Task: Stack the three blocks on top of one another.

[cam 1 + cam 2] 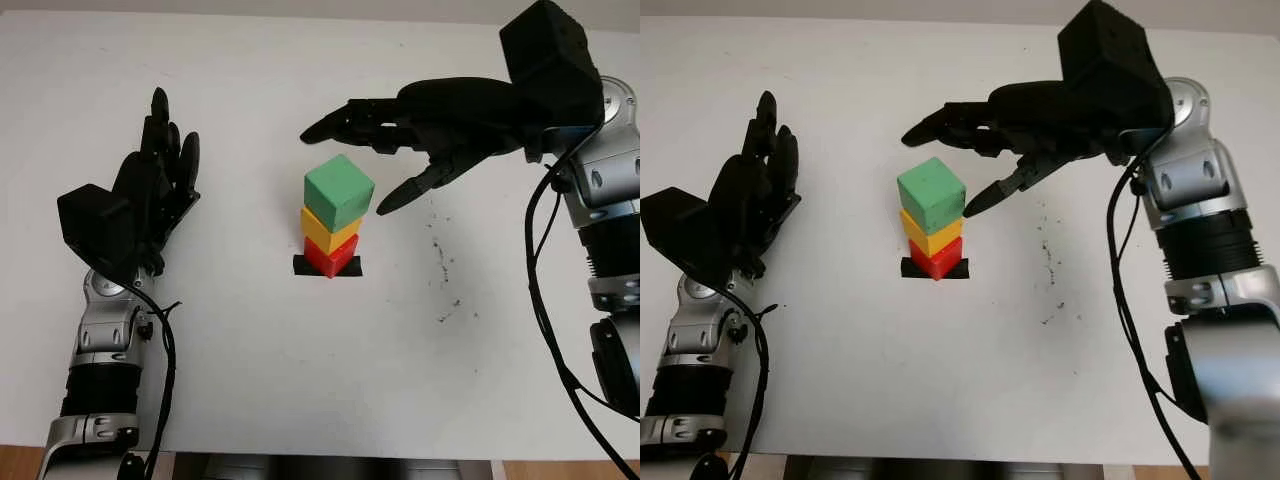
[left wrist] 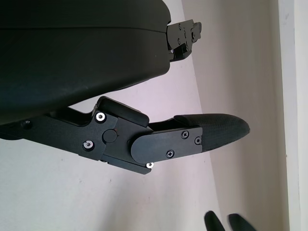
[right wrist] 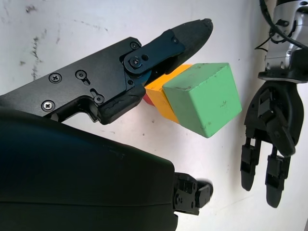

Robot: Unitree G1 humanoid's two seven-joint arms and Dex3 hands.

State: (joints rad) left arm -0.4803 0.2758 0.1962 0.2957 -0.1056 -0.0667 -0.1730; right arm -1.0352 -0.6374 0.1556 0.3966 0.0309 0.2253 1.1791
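A red block [image 1: 332, 258], a yellow block [image 1: 328, 232] and a green block [image 1: 339, 191] stand stacked, green on top and turned a little askew. The stack sits on a black tape mark [image 1: 300, 266] in the middle of the white table [image 1: 250, 380]. My right hand [image 1: 345, 168] hovers open over the green block: its long fingers [image 1: 340, 120] reach past the block's far side, and its thumb [image 1: 400, 195] points at the right side with a small gap. In the right wrist view the green block [image 3: 204, 98] is free of the thumb [image 3: 187, 33]. My left hand [image 1: 172, 135] is open, well left of the stack.
Small dark specks [image 1: 440, 255] mark the table to the right of the stack. The right arm's cable [image 1: 545, 300] hangs down along the forearm. The table's near edge [image 1: 320, 455] runs along the bottom.
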